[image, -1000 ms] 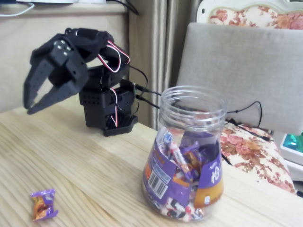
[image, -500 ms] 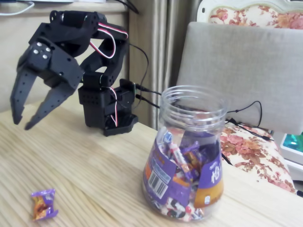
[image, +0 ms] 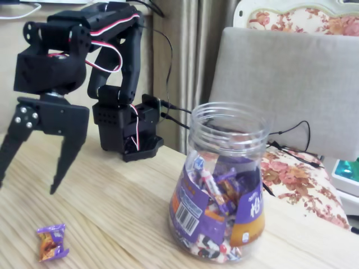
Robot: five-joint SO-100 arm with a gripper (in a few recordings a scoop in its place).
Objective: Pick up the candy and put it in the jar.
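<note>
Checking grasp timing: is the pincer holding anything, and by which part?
Nothing. The pincer hangs open above the table; the candy lies loose below it.

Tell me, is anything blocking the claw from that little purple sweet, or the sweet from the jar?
Nothing visible. The open gripper hangs above and slightly left of the candy, with bare wooden table between them. Bare tabletop also separates the candy from the jar, whose wide mouth has no lid.

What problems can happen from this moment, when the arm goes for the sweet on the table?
1. The open gripper hangs above and left of the candy in the fixed view; descending straight, it may miss.
2. The shiny, crumpled wrapper could slip from the fingers.
3. The jar has a wide neck, but the candy might still fall outside it.
</note>
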